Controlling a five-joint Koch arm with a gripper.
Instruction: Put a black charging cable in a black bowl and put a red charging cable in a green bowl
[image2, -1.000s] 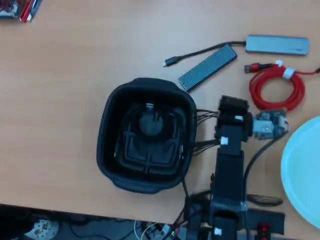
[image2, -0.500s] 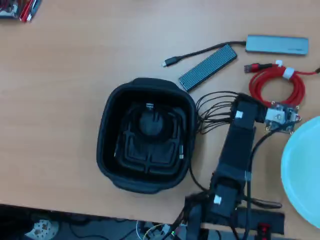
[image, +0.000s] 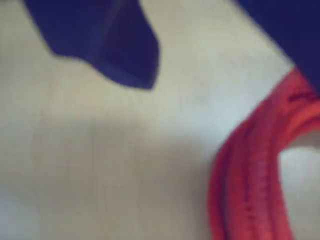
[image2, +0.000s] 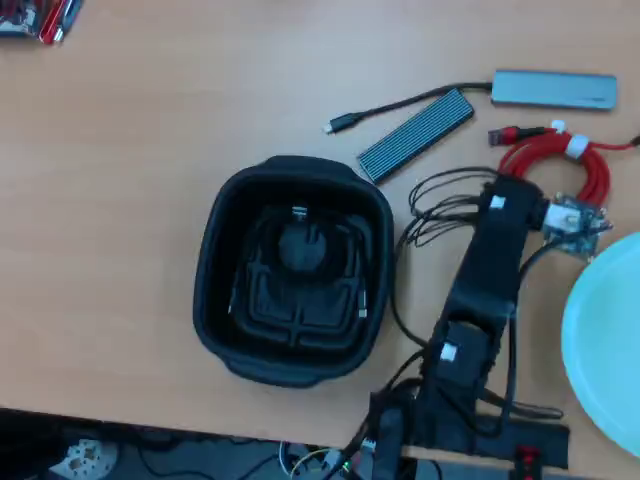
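Note:
The red charging cable (image2: 560, 160) lies coiled on the table at the right, bound with a white tie (image2: 575, 146). In the wrist view it (image: 255, 170) runs up the right side to the right jaw. My gripper (image: 227, 75) is open just above the table, its left finger (image: 120, 45) well clear of the cable. The arm (image2: 480, 290) reaches from the front edge to the coil and hides the gripper from above. The black charging cable (image2: 300, 245) lies coiled inside the black bowl (image2: 215, 260). The green bowl (image2: 610, 340) stands empty at the right edge.
A ribbed dark grey box (image2: 415, 135) and a flat grey hub (image2: 555, 88) with a black lead lie behind the red cable. The robot's own black wires (image2: 440, 210) loop left of the wrist. Red items (image2: 45, 15) sit at the far left corner.

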